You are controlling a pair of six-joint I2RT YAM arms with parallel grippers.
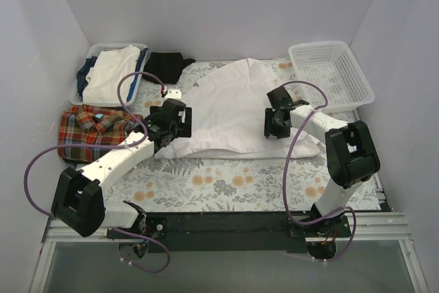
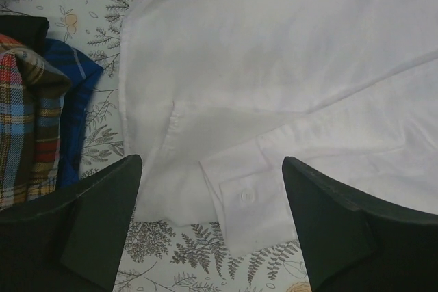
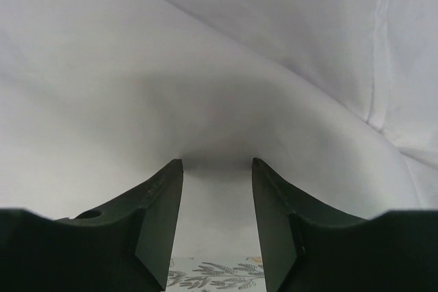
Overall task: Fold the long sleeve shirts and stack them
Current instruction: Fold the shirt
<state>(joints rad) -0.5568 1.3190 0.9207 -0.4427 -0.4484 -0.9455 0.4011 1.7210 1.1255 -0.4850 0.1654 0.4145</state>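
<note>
- Presently mid-fold: white shirt (image 1: 233, 111), spread across the middle of the table (image 1: 226, 183), collar end toward the far wall, near hem toward the arms.
- Cuff (image 2: 241, 196) with its button, seen in the left wrist view: laid inward over the body of the shirt, so judged one sleeve already turned in.
- Body of same: broad and flat, not yet brought down to a compact packet; judged the main fold outstanding.
- Plaid shirt (image 1: 89, 128): at the left edge, just beside the white one, a strip of floral cloth between them; bunched into a rough rectangle, neatness of fold not possible to tell.
- Stack: begun at the left, the plaid shirt on a blue checked garment and a black one, the white shirt not yet added.
- Left gripper (image 1: 182, 120): over the near-left corner of the white shirt, jaws spread wide, nothing between them.
- Right gripper (image 3: 217, 162): low over the right side of the white shirt, jaws moderately apart, no fabric pinched.
- Left to do, by estimate: finish folding the white shirt, tidy the plaid if needed, set one upon the other.
</note>
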